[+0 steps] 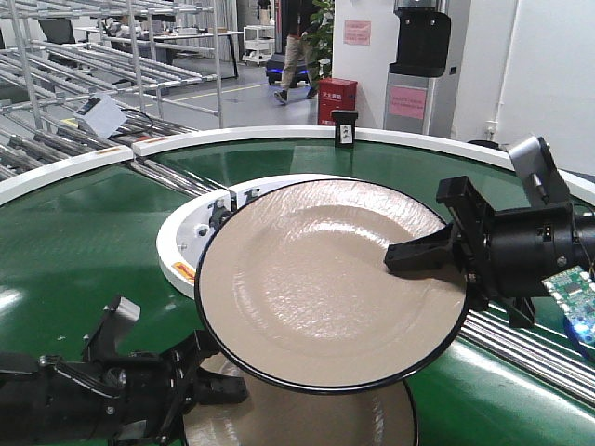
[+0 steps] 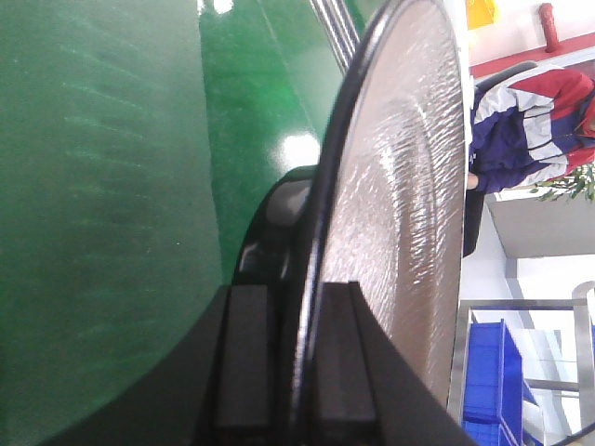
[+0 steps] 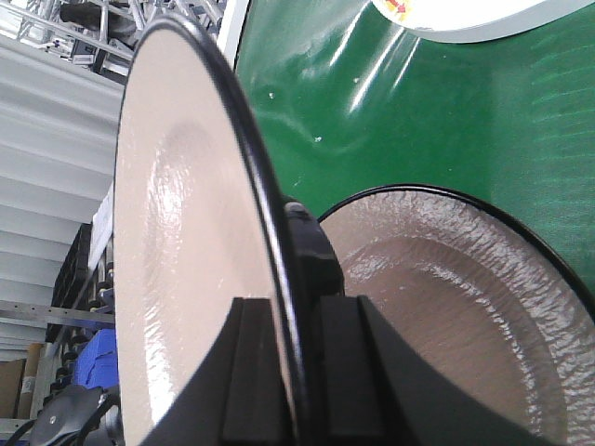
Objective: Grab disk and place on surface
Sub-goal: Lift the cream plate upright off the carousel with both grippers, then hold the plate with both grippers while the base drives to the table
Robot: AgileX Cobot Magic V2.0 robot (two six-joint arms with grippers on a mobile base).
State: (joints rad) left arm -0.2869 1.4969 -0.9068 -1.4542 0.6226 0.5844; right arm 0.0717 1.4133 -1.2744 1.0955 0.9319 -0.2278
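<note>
Above the green conveyor belt (image 1: 84,242), the plate (image 1: 316,279) hangs tilted in the air, its black rim in front of the white hub (image 1: 177,251). At the right rim, the right gripper (image 1: 392,258) pinches the plate, one finger over the face and one beneath. The right wrist view shows the rim seated between the two fingers (image 3: 346,372) with no visible gap. At the lower left, the left gripper (image 1: 218,373) has a plate edge clamped between its fingers (image 2: 244,362). This is a second, lower plate. It is the second beige round shape (image 1: 307,418) with a dark edge below, a real plate and not a reflection. The dark tabletop meant to receive the plate is not plainly in view. Step in hand, by judgement: carrying the plate toward set-down. To do it well, both arms should travel at a steady pace, so that neither rim is twisted or pulled from its pinch. Each plate should be levelled before descent and lowered slowly until its underside rests flat. Only then should it be released. The glazed rim looks slippery and each pinch covers little of it, so a sudden swing or early opening risks a drop. The two plates should be kept from knocking together.
</note>
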